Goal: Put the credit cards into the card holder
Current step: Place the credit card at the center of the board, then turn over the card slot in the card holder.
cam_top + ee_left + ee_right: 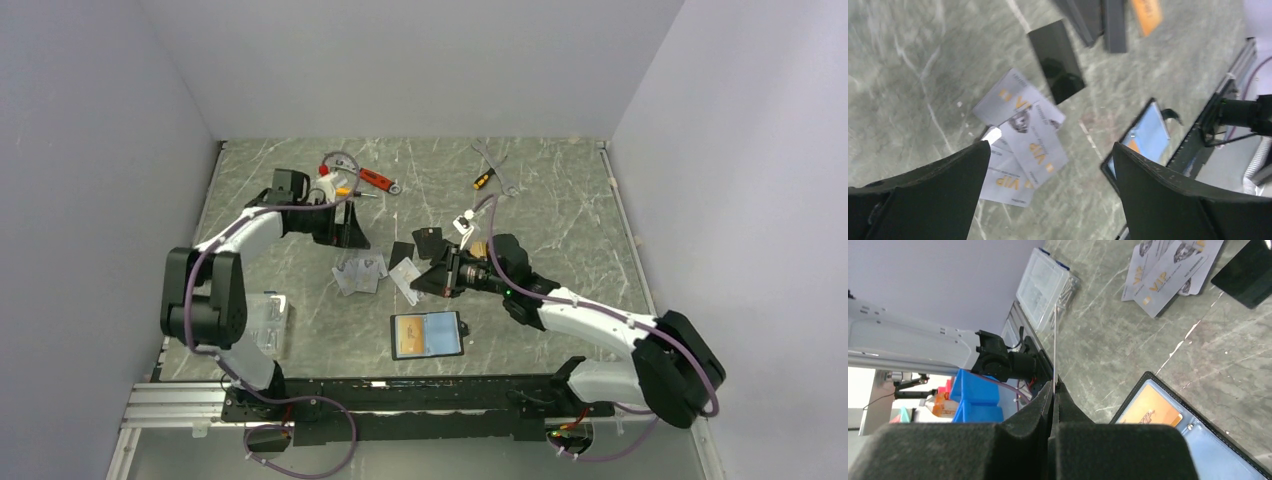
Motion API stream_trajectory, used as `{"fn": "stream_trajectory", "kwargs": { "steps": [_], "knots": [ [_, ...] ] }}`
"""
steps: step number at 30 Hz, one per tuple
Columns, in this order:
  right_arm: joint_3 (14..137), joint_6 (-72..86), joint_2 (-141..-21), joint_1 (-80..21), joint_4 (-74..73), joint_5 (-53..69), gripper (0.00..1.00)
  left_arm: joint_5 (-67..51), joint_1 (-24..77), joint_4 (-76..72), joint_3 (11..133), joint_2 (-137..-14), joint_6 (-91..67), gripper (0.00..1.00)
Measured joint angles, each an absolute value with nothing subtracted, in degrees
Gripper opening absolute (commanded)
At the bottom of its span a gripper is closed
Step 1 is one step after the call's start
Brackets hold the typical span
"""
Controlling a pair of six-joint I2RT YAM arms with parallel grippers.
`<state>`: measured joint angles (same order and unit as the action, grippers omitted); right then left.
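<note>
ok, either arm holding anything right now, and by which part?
Right gripper is shut on one credit card, seen edge-on, its near end pinched between the fingers. Left gripper is open, holding nothing.

clear box (268, 322), red-handled tool (376, 180)

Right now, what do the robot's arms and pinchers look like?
The left arm and right arm are white with chunky black joints and looping purple cables. The left gripper and right gripper are black, each with two wedge-shaped fingers.
</note>
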<state>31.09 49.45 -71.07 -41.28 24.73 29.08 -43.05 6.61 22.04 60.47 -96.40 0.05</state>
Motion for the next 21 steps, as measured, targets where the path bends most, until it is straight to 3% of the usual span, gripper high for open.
{"fn": "stream_trajectory", "kwargs": {
  "steps": [6, 11, 14, 21],
  "knots": [
    [31.1, 47.9, -62.7, -41.3, 19.8, 24.5, 0.0, -52.9, 8.0, 24.4, 62.6, -82.1, -2.8, 0.99],
    [31.4, 48.0, -59.0, -41.6, 19.5, 21.3, 0.0, -61.6, 16.1, 19.0, 58.7, -71.4, -9.5, 0.99],
    [32.3, 48.5, -59.0, -42.2, 19.9, 20.3, 0.0, -65.2, 20.8, 16.9, 57.5, -70.1, -11.8, 0.99],
    [32.6, 50.5, -57.1, -42.8, 21.1, 19.2, 0.0, -67.2, 21.2, 12.8, 52.7, -70.5, -16.5, 0.95]
  ]
}}
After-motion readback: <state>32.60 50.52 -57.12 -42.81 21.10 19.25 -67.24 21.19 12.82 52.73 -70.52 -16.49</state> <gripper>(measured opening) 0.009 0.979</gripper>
